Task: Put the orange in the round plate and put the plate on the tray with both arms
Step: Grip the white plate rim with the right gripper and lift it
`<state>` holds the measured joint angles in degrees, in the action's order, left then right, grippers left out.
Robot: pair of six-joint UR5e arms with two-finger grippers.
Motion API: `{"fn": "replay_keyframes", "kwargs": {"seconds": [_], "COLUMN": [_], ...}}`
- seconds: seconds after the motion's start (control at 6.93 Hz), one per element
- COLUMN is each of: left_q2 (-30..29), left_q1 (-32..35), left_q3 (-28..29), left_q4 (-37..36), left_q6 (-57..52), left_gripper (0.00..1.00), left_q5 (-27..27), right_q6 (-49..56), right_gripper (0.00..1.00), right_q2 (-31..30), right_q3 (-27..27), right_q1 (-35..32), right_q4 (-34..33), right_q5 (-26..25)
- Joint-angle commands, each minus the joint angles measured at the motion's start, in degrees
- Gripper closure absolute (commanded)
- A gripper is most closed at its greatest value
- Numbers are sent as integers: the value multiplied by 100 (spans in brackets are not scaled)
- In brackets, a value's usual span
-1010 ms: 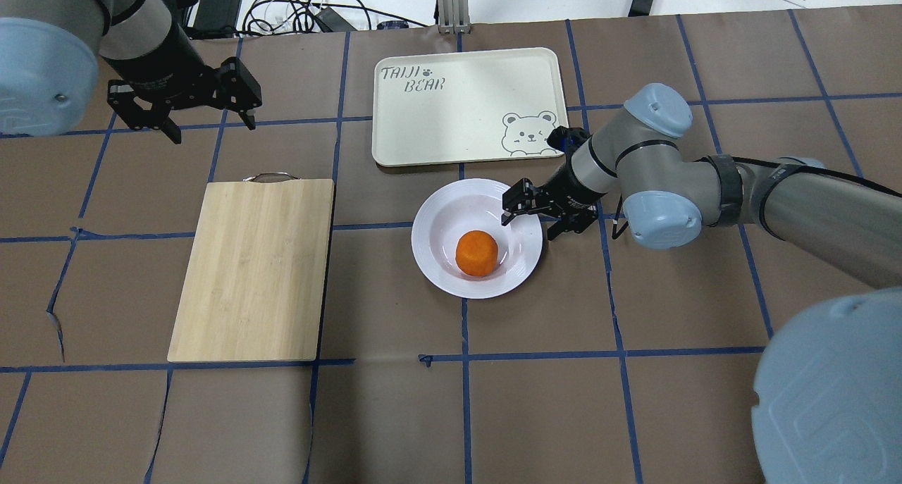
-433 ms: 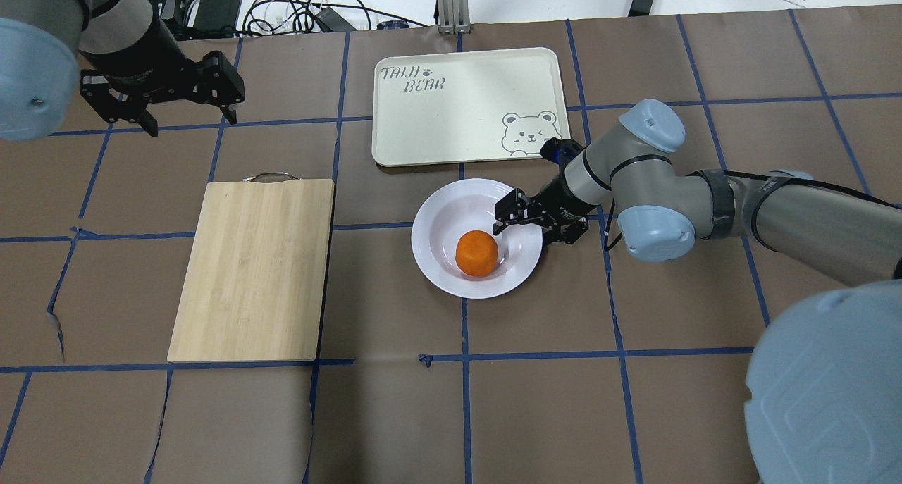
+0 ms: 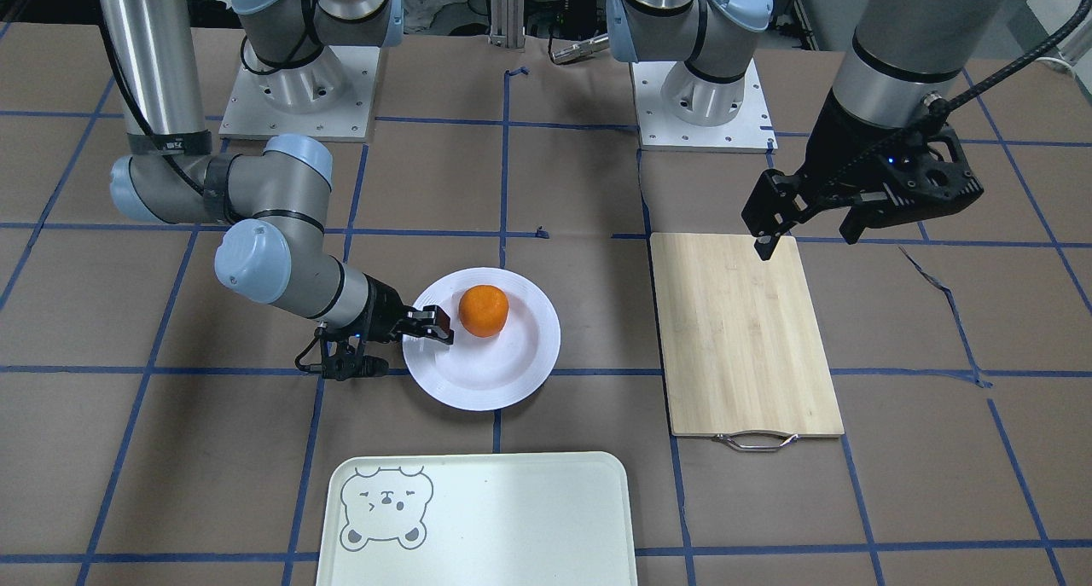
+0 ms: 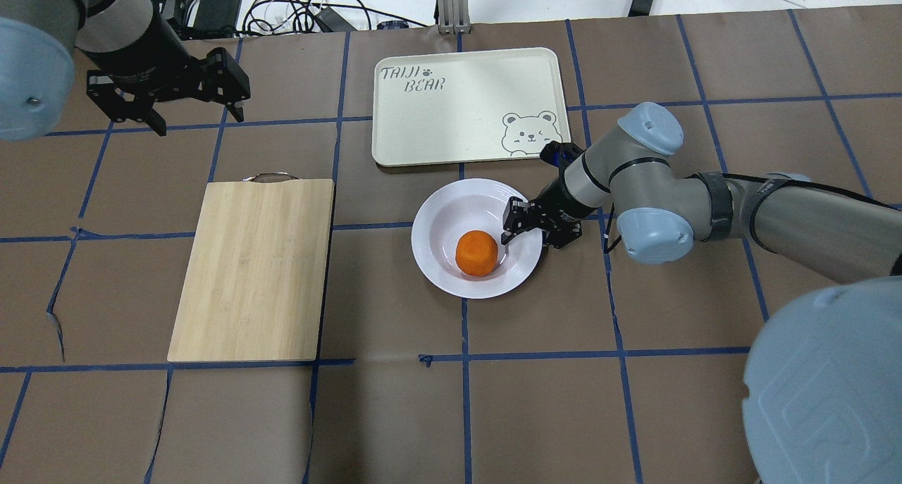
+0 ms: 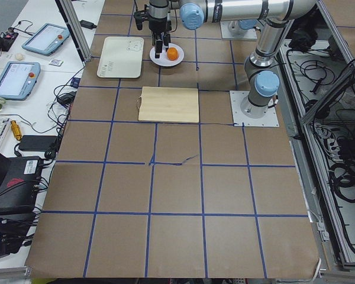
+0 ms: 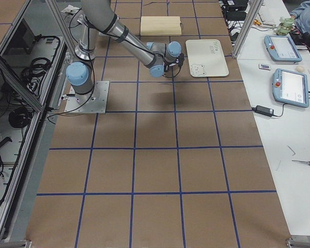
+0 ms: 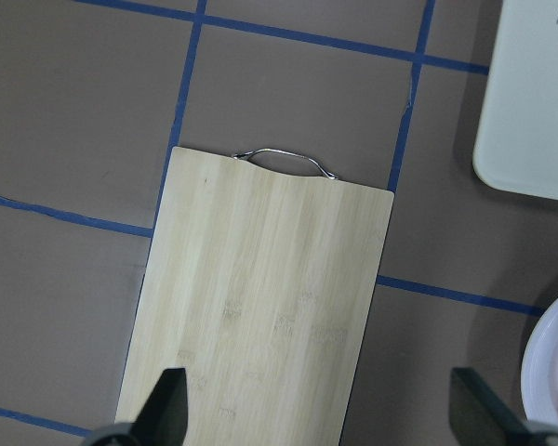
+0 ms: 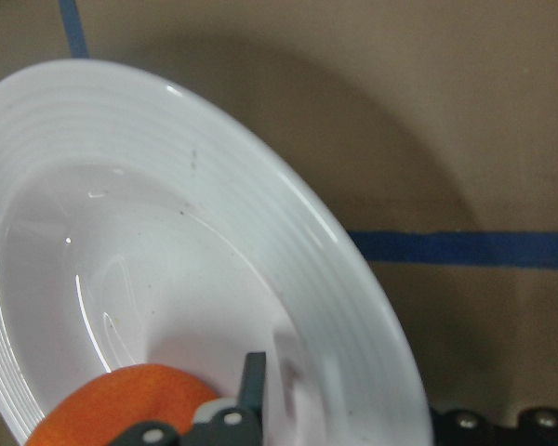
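The orange point(image 4: 477, 253) point(image 3: 484, 310) sits in the sunken centre of the round plate point(image 4: 451, 209) point(image 3: 486, 381) on the table. My right gripper point(image 4: 535, 230) point(image 3: 397, 343) is open and straddles the plate's rim: one finger is over the bowl beside the orange point(image 8: 121, 404), the other outside and below the rim. The cream tray point(image 4: 465, 110) point(image 3: 495, 518) lies just beyond the plate and holds nothing. My left gripper point(image 4: 165, 100) point(image 3: 806, 236) hangs open well above the table, far from the plate, holding nothing.
A bamboo cutting board point(image 4: 254, 269) point(image 7: 260, 307) with a metal handle lies left of the plate, under the left wrist camera. Cables and power bricks point(image 4: 296, 8) lie past the table's far edge. Blue tape lines cross the brown table cover.
My right gripper has dropped closer onto the plate's rim and edged toward the orange. The left gripper has barely moved. Orange and plate have not moved.
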<state>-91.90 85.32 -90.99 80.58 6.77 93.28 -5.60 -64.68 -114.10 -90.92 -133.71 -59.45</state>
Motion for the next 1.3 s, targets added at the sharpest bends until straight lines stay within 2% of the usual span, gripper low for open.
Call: {"fn": "replay_keyframes", "kwargs": {"seconds": [0.0, 0.58, 0.72, 1.01, 1.15], "left_q2": [-4, -12, -4, -4, -4], "left_q1": [11, 11, 11, 11, 11], "left_q3": [-24, -33, -33, -33, -33], "left_q4": [2, 10, 10, 19, 19], "left_q6": [0, 9, 0, 0, 0], "left_gripper": [0, 0, 0, 0, 0], "left_q5": [-3, -3, -3, -3, 6], "right_q6": [-29, -608, -696, -1091, -1110], "right_gripper": [93, 95, 95, 95, 95], "right_q2": [-10, -45, -36, 138, 714], "right_q3": [46, 520, 825, 2139, 2869], "right_q1": [-48, 30, 39, 40, 40], "right_q4": [-6, 126, 291, 913, 960], "right_q5": [-5, 56, 74, 56, 47]}}
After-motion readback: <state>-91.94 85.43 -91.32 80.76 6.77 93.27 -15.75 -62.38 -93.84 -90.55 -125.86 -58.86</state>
